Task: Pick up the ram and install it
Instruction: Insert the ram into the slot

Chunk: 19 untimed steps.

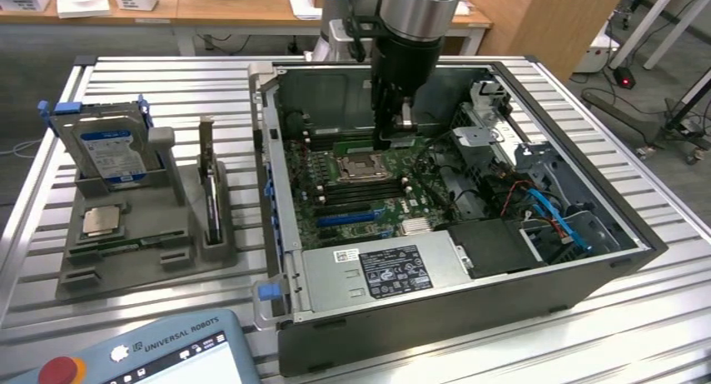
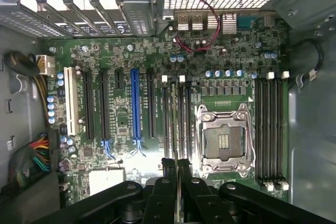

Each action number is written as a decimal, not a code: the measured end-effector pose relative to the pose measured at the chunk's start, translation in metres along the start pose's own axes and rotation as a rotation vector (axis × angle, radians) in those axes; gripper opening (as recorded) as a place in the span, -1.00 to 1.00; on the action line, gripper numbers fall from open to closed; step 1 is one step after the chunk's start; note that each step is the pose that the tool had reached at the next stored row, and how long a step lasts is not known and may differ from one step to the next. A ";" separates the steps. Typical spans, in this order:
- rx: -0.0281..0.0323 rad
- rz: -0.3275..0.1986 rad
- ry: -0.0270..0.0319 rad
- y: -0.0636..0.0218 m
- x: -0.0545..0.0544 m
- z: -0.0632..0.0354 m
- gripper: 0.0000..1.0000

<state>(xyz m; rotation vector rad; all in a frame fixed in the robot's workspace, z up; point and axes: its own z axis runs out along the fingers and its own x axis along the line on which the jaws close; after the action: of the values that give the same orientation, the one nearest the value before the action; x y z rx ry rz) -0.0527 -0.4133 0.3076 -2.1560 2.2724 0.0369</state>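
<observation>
My gripper (image 1: 391,141) reaches down into the open computer case (image 1: 622,259), just behind the empty processor socket (image 1: 361,166). Its fingers are shut on the ram (image 1: 358,137), a thin green stick that lies along the memory slots there. I cannot tell whether the stick is seated in a slot. In the wrist view the gripper (image 2: 176,165) has its fingers close together over the memory slots (image 2: 177,114) next to the socket (image 2: 224,140).
On the exterior view's left stands a grey holder (image 1: 78,280) with a hard drive (image 1: 111,151), a square silver processor chip (image 1: 102,221) and an upright dark card (image 1: 209,192). The power supply (image 1: 384,271) and drive cage (image 1: 489,117) crowd the case. A teach pendant (image 1: 145,359) lies at the front.
</observation>
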 end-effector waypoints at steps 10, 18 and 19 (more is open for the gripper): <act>0.0002 0.000 0.0034 0.0002 -0.004 0.0102 -0.73; 0.0011 0.000 0.0180 0.0003 -0.008 0.0176 -0.73; 0.0011 -0.001 0.0206 0.0002 -0.008 0.0187 -0.73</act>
<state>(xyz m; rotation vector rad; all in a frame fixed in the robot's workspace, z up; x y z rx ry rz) -0.0527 -0.4046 0.2890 -2.1666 2.2820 0.0135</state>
